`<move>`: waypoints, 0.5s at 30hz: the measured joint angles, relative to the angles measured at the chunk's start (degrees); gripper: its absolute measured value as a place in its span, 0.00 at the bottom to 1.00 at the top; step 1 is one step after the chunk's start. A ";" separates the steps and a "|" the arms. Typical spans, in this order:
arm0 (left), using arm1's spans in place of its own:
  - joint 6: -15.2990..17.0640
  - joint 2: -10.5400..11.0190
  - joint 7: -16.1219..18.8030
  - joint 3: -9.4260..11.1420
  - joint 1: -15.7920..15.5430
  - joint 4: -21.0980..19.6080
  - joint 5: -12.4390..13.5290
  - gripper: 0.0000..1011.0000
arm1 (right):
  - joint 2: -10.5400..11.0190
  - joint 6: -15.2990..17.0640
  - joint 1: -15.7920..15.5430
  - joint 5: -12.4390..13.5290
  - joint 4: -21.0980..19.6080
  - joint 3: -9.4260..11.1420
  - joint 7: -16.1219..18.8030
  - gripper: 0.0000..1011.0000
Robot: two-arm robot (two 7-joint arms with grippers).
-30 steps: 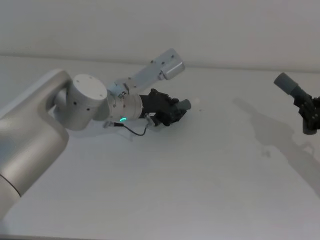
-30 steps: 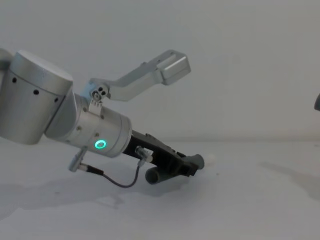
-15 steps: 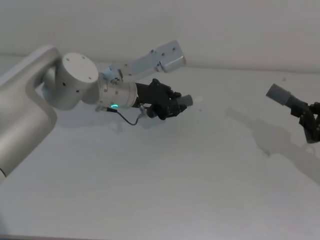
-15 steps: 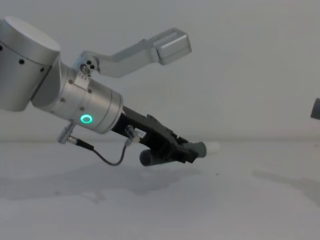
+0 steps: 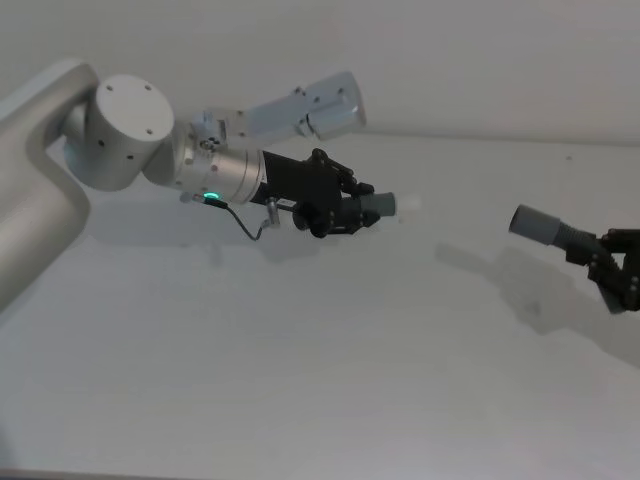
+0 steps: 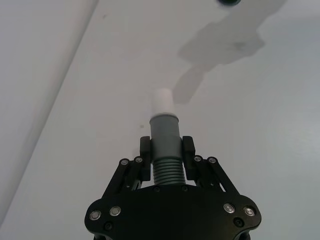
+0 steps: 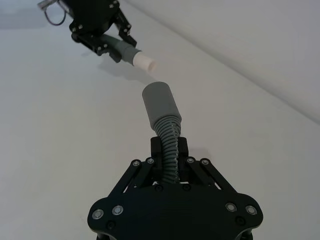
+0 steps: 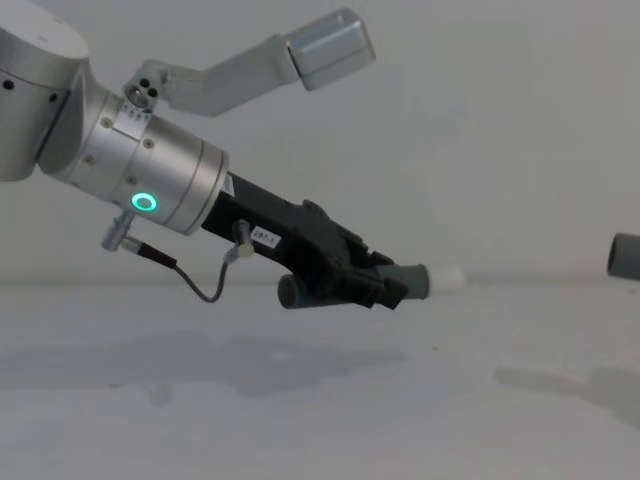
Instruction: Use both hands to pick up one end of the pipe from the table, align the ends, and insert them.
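Grey plastic is held in both grippers.

Head view: the black plastic left gripper point(image 5: 350, 208), upper centre of the frame, is closed on the dark grey ribbed tube piece point(image 5: 375, 206). Its narrow white tip point(image 5: 408, 203) points right. Since a second ago it has been lifted clear of the plain white-grey table point(image 5: 300, 380). At the right edge, the black right gripper point(image 5: 612, 265) is closed on the second grey tube piece point(image 5: 538, 225), which has been carried leftward.

Left wrist view: the jaws are seen pinched on the ribbed section, with the tip left free ahead.

Right wrist view: the round mouth point(image 7: 157, 93) is aimed towards the white tip, apart from it and slightly off line.

Chest view: tip and mouth are at similar height, well apart.

Pick-up is judged complete. Alignment is in hand, and insertion is not yet begun.
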 joint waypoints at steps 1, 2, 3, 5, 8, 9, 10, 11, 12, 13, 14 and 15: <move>-0.87 0.21 -1.04 0.10 -0.22 0.08 -0.39 0.35 | 0.06 -0.11 0.10 0.05 0.09 -0.14 0.39 0.16; -1.27 0.31 -1.49 0.16 -0.34 0.12 -0.56 0.35 | 0.12 -0.16 0.20 0.08 0.19 -0.28 0.71 0.16; -2.15 0.48 -2.59 0.25 -0.54 0.19 -1.02 0.35 | 0.22 -0.28 0.38 0.16 0.37 -0.56 1.18 0.16; -2.91 0.64 -3.55 0.33 -0.73 0.25 -1.46 0.35 | 0.31 -0.36 0.58 0.28 0.57 -0.92 1.58 0.16; -4.20 0.88 -5.31 0.48 -1.05 0.34 -2.32 0.35 | 0.38 -0.55 0.88 0.49 0.86 -1.44 2.23 0.16; -4.89 0.95 -6.24 0.57 -1.19 0.39 -2.80 0.35 | 0.39 -0.59 0.99 0.56 0.97 -1.66 2.47 0.16; -5.08 0.97 -6.51 0.62 -1.27 0.43 -2.93 0.35 | 0.39 -0.60 1.04 0.60 1.03 -1.75 2.55 0.16; -5.78 1.00 -7.50 0.73 -1.41 0.52 -3.42 0.35 | 0.40 -0.62 1.10 0.69 1.07 -1.86 2.65 0.16; -6.03 1.01 -7.74 0.77 -1.48 0.56 -3.61 0.35 | 0.39 -0.64 1.19 0.81 1.14 -2.05 2.83 0.16; -6.28 1.00 -8.26 0.82 -1.56 0.61 -3.81 0.35 | 0.39 -0.64 1.23 0.86 1.18 -2.14 2.91 0.16; -6.54 1.00 -8.67 0.87 -1.63 0.66 -4.01 0.35 | 0.39 -0.65 1.30 0.91 1.24 -2.25 2.96 0.16; -6.81 0.99 -9.05 0.96 -1.72 0.75 -4.21 0.35 | 0.40 -0.65 1.32 0.95 1.27 -2.30 3.01 0.16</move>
